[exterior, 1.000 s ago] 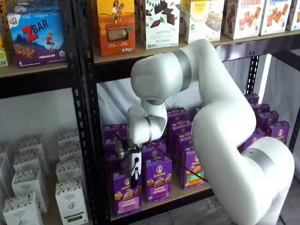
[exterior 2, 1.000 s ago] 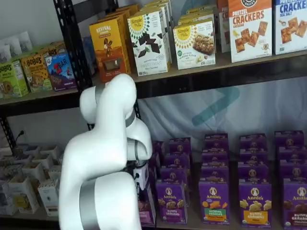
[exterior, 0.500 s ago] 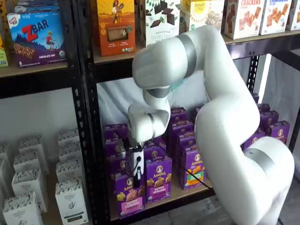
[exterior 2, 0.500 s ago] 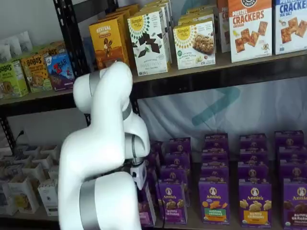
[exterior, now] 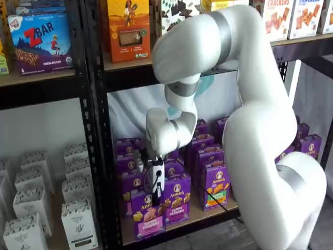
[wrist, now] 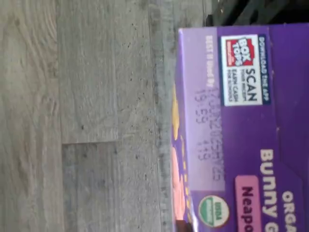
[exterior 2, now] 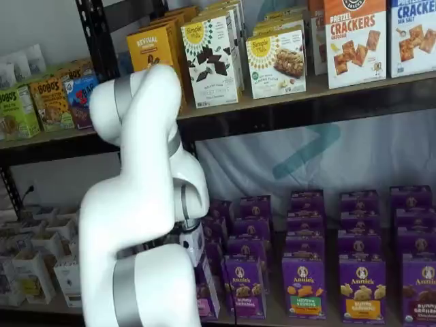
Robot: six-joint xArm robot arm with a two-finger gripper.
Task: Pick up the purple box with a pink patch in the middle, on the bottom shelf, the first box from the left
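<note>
Gripper point(exterior: 154, 194) is sitting closed on the top of the purple box point(exterior: 148, 214), black fingers coming down over its upper edge in a shelf view. The box is being held just above the front left of the bottom shelf point(exterior: 208, 212), pink band low on its face, bottom edge overhanging the shelf's front edge, tilted slightly. In the other shelf view only a sliver of the purple box point(exterior 2: 206, 293) is showing behind the arm; fingers aren't visible there.

Wrist view is showing the box top point(wrist: 241, 130) close up: "BOX TOPS", "SCAN", "DOWNLOAD THE APP", a faint best-by stamp, a green USDA organic seal, partial "BUNNY G" and a pink patch reading "Neapo". Grey wood-look floor point(wrist: 82, 116) is filling the rest.

Just beside it on the right, an Annie's "bunny grahams" carton point(exterior: 176, 200), then a carton with a green-and-orange patch point(exterior: 216, 183). More purple cartons are standing in rows behind.

Upper shelf: ZBAR point(exterior: 40, 41), Simple Mills point(exterior 2: 212, 60), "PRETZEL CRACKERS" point(exterior 2: 354, 41).

White arm point(exterior: 250, 120) is arching up in front of the upper shelf, forearm bending down, wrist pointing down at the box.
</note>
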